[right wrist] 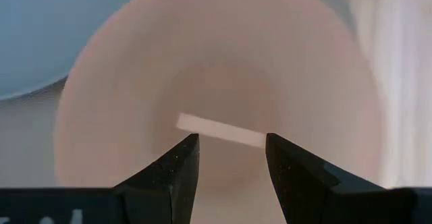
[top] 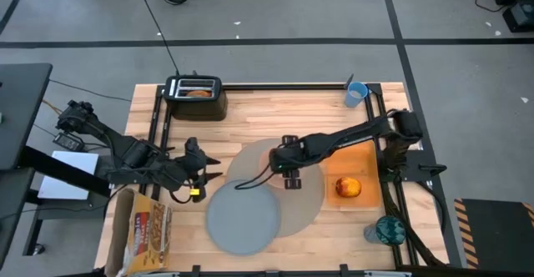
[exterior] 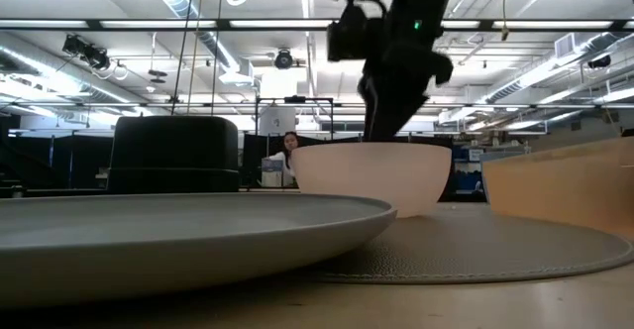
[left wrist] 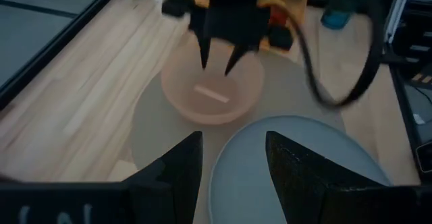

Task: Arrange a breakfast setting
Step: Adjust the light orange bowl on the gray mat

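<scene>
The pink bowl (left wrist: 212, 92) sits on the placemat (top: 310, 200) at centre frame, right gripper (left wrist: 219, 65) poised above with jaws parted, holding nothing, so next likely comes retreating for another item.

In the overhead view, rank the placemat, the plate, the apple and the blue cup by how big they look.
1. tan placemat, partly covered
2. grey plate
3. red apple and light-blue cup: look alike, so unranked
</scene>
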Motion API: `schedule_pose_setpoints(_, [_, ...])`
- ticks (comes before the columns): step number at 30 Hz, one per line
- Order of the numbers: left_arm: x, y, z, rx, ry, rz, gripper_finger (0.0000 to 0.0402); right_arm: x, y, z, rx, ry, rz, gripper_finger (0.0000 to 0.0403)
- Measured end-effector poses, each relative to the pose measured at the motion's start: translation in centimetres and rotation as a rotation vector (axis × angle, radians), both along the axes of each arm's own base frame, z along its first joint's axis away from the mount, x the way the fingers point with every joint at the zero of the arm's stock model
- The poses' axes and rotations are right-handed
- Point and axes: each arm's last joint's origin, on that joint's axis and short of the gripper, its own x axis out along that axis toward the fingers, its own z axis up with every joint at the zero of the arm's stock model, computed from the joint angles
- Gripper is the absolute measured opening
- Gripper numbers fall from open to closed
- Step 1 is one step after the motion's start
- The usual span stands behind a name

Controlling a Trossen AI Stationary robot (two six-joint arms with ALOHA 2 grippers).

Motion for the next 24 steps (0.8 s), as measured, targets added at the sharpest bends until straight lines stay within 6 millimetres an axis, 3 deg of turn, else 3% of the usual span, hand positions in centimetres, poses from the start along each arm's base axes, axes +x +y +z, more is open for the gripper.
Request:
schedule_pose_setpoints(4, [0.0, 0.0, 0.1, -0.005, -0.007, 0.0, 0.0171, 0.6, 1.2, -1.0, 0.053, -0.011, 0.03, 0.0178])
schedule_pose_setpoints(17, [0.6, -0.3, 0.9, -0.042, -0.1, -0.011, 0.0171, 0.8, 3.5, -0.6, 0.215, -0.06, 0.112, 0.0178])
schedule_pose_setpoints(20, [0.7, -0.4, 1.0, -0.046, -0.116, -0.015, 0.0171, 0.9, 3.5, 0.2, 0.187, -0.085, 0.092, 0.0178])
schedule_pose_setpoints(24, [0.6, -0.4, 1.1, -0.05, -0.119, -0.007, 0.0171, 0.8, 3.3, 3.3, 0.134, -0.125, 0.062, 0.0178])
